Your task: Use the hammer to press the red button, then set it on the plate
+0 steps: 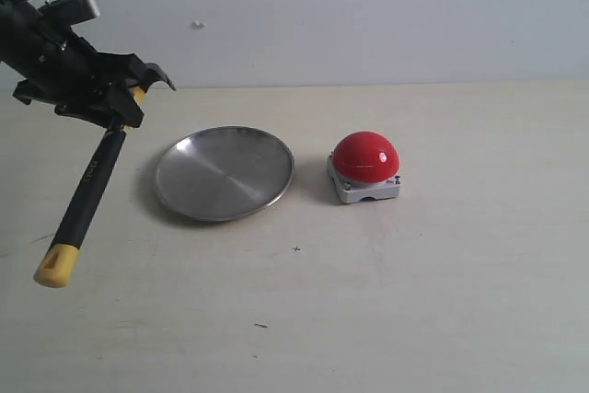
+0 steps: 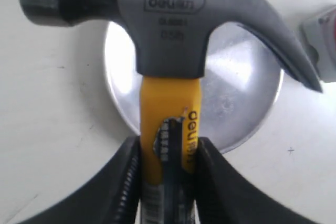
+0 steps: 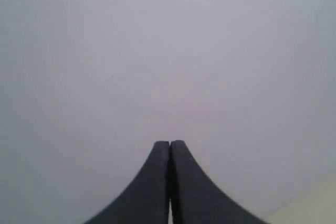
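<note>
At far left the left gripper (image 1: 122, 108) pinches the small claw hammer with dark metal head and black-and-yellow handle (image 1: 92, 186) by its yellow neck, just under the head. The handle slants down and leftward (yellow end lowest). To its right lies the round shiny silver metal plate (image 1: 225, 172), bare, and beyond that the glossy red dome button on a grey square base (image 1: 366, 156). So the button lies rightward, across the plate, and the left arm must pass the hammer to the right gripper. The right gripper (image 3: 169, 148), pressed together on nothing, is out of the exterior view.

Pale wooden table (image 1: 442, 319), plate (image 1: 224, 173), red button (image 1: 365, 156) on it
</note>
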### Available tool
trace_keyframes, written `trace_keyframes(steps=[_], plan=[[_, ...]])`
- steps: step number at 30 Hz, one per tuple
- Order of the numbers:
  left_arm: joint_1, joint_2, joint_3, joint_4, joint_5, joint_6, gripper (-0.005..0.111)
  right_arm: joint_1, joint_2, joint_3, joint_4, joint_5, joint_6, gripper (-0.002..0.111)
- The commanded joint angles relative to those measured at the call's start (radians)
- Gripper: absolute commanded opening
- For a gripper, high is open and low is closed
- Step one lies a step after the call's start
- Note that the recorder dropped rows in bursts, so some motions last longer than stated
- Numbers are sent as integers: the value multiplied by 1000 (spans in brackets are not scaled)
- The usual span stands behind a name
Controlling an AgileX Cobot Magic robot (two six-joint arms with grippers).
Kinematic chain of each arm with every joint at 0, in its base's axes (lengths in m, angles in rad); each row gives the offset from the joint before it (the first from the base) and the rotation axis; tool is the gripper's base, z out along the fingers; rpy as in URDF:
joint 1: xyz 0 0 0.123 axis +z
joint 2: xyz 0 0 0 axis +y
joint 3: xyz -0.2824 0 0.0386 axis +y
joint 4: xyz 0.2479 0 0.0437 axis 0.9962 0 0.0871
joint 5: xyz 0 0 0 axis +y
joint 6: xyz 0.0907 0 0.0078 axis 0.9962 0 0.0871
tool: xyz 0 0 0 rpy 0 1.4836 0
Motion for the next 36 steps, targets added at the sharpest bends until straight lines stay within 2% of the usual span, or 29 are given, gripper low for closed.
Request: trace_keyframes(steps=[1, 3, 5, 7, 9, 12, 15, 17, 19, 22, 25, 28, 32, 36], plan=[[-1, -23, -5, -143, 8, 91, 0, -4, 243, -185, -84, 118, 1, 0], [-1, -23, -5, -162, 8, 104, 0, -4, 401, -270, -84, 205, -38, 0], [-1, -23, -5, -184, 6, 120, 0, -4, 545, -349, -7, 330, -114, 0], [-1, -23, -5, -220, 6, 149, 0, -4, 690, -423, 177, 490, -298, 0], [-1, -23, -5, -258, 6, 180, 0, -4, 850, -495, 440, 662, -617, 0], [-1, -23, -5, -289, 4, 212, 0, -4, 1065, -581, 724, 898, -1028, 0], [-1, -23, -5, -300, -20, 230, 0, -4, 1215, -623, 910, 1020, -1177, 0], [-1, -23, -5, -310, -45, 242, 0, 24, 1293, -621, 1017, 1042, -1205, 0], [-1, -23, -5, -323, -65, 259, 0, 79, 1344, -621, 1040, 1042, -1242, 0], [-1, -23, -5, -362, -81, 282, 0, 201, 1413, -621, 1063, 974, -1329, 2], [-1, -23, -5, -415, -82, 309, 0, 337, 1455, -621, 1161, 819, -1447, 14], [-1, -23, -5, -434, -70, 311, 0, 450, 1498, -629, 1326, 647, -1596, 35], [-1, -23, -5, -438, -53, 311, 0, 556, 1567, -670, 1520, 585, -1841, 57], [-1, -23, -5, -460, -32, 308, 0, 632, 1658, -754, 1520, 538, -1912, 64]])
